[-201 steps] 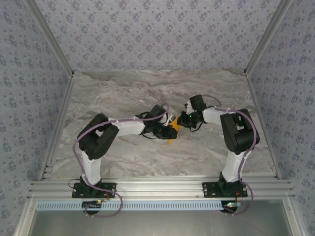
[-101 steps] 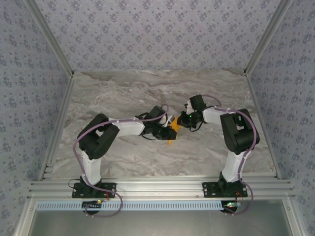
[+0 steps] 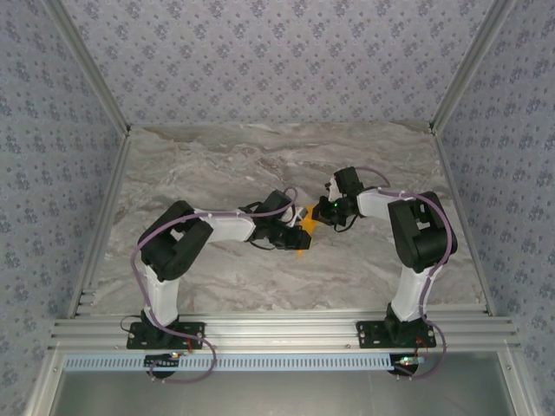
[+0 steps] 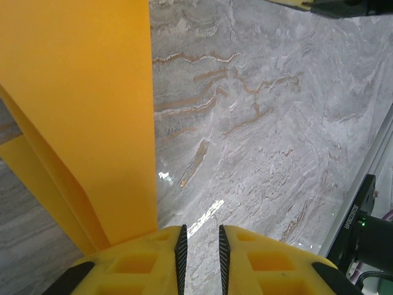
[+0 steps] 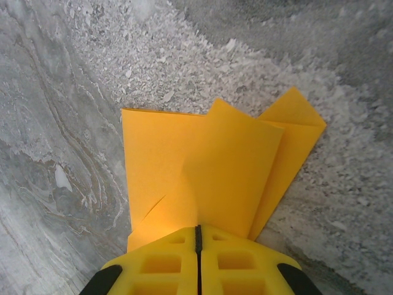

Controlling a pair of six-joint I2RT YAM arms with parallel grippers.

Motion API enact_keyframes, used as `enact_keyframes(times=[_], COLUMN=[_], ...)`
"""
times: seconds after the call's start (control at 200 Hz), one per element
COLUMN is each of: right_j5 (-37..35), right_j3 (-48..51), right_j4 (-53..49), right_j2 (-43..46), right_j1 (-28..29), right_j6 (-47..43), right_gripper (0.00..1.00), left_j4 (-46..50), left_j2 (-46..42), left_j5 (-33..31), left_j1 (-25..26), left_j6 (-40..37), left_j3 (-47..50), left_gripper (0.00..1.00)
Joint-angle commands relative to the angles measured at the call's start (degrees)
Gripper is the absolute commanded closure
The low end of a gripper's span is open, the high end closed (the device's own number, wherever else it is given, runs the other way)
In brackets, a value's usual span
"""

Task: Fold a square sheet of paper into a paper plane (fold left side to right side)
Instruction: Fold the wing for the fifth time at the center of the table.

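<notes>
Now the square sheet of paper [image 3: 303, 227], partly folded, sits mid-table between the arms. Over the last second the left gripper [image 3: 291, 234] has edged down beside the sheet, not gripping it, so the left-to-right fold looks under way but not yet pressed flat. The right wrist view shows its jaws clenched on the layered sheet's near edge, whereas the left wrist view shows jaws slightly parted over bare table [image 4: 258, 153], the paper rising beside one finger [image 4: 153, 246].

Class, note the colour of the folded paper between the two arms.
The paper is plain orange-yellow, without print; the right wrist view shows it best.
</notes>
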State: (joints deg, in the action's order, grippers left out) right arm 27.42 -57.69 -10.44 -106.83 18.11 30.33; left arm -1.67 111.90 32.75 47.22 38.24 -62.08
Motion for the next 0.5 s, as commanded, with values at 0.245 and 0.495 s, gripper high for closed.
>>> enact_keyframes(times=[0.245, 0.495], right_j5=[-5.68, -6.03], right_j3=[1.66, 1.44], right_j4=[-8.54, -8.83], right_j2=[-3.56, -3.74], right_j1=[0.46, 0.57], right_j6=[-1.57, -1.69], right_gripper=[0.92, 0.92], left_j4=[2.02, 2.61], left_j2=[0.7, -0.02], left_j5=[-2.6, -3.56], left_j1=[0.9, 0.91], left_j6=[-0.34, -0.43], left_j3=[3.58, 4.56], left_gripper=[0.78, 0.8])
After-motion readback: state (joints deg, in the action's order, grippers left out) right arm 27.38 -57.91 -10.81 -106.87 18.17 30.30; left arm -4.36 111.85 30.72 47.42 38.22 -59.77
